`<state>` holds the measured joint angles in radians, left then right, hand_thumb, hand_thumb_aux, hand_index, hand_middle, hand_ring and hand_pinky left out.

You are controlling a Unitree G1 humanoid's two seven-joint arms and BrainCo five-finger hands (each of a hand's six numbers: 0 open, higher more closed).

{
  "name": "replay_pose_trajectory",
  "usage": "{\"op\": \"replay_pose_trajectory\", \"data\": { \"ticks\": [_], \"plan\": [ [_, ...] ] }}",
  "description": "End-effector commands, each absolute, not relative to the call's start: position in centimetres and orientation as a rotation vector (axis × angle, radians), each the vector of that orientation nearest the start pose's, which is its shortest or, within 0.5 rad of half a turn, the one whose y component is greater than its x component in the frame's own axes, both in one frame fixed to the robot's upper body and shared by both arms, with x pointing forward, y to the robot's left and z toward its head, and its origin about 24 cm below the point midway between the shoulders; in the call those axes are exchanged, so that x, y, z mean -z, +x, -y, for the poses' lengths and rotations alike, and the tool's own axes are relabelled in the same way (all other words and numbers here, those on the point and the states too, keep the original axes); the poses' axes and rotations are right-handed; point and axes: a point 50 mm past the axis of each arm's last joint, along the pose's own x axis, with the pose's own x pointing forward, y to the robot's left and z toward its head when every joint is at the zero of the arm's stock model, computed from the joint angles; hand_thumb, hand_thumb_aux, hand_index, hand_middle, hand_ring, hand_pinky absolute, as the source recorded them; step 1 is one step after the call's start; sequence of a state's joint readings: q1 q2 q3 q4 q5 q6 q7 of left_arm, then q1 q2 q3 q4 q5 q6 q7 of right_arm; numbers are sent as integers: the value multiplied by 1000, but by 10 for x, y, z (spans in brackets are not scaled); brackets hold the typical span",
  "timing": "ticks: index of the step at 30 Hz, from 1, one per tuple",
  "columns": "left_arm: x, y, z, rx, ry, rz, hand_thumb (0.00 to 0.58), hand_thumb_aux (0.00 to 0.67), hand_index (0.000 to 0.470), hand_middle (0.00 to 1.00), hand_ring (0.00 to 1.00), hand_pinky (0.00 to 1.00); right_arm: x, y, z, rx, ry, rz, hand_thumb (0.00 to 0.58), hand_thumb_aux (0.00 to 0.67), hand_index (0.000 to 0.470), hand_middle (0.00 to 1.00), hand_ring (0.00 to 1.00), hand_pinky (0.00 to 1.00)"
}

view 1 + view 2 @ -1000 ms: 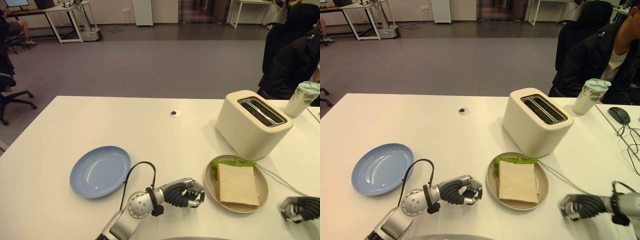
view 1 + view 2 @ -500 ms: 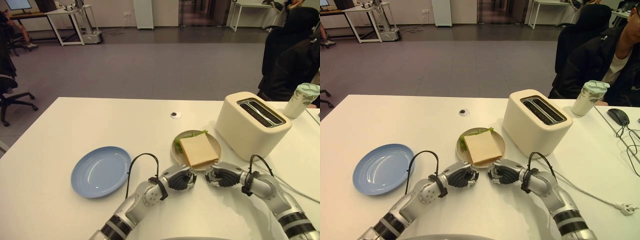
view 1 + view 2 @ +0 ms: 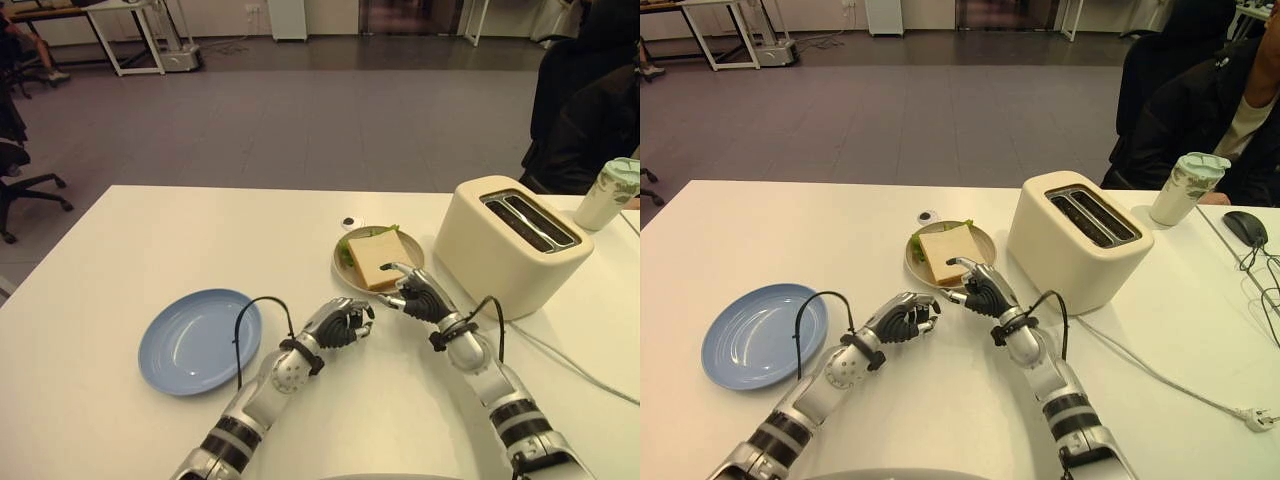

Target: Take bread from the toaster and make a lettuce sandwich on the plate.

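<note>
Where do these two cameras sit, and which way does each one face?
Left eye view: on the robot's head, facing forward and down at the white table; left hand, right hand and forearms show.
Right eye view: beside it, slightly rightward, same aim, same arms.
Both share the cream toaster and round blue plate.

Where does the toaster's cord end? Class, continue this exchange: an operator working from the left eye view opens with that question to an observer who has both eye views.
Observer: In the right eye view the cord leaves the toaster, runs right across the table and ends in a white plug lying on the table top.
Operator: And what sits past the cup, beyond my right edge?
Observer: A dark computer mouse lies on the table just right of the cup, with thin cables trailing from it towards the robot's side.
</note>
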<state>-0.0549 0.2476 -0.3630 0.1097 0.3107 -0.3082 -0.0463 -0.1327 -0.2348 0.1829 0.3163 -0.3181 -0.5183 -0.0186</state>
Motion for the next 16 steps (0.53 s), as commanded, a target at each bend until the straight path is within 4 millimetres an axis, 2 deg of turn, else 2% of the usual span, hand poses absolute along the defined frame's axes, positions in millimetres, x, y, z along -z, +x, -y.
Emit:
{"op": "replay_pose_trajectory", "data": {
  "ticks": [1,2,4,9,16],
  "plan": [
    [-85,218,-112,388,244,394,0,0,0,118,118,118,-59,235,158,-223,-196,340,0,0,0,0,0,0],
    [-94,211,-116,364,188,415,0,0,0,0,0,0,-64,227,163,-198,-123,338,0,0,0,0,0,0],
    [-103,197,-129,312,137,423,0,0,0,0,0,0,-73,213,173,-159,-45,318,0,0,0,0,0,0],
    [-87,173,-161,211,151,296,0,0,0,0,0,0,-76,192,195,-110,-34,285,0,0,0,0,0,0],
    [-95,161,-174,167,133,292,0,0,0,0,0,0,-75,178,204,-86,20,249,0,0,0,0,0,0]
  ]
}}
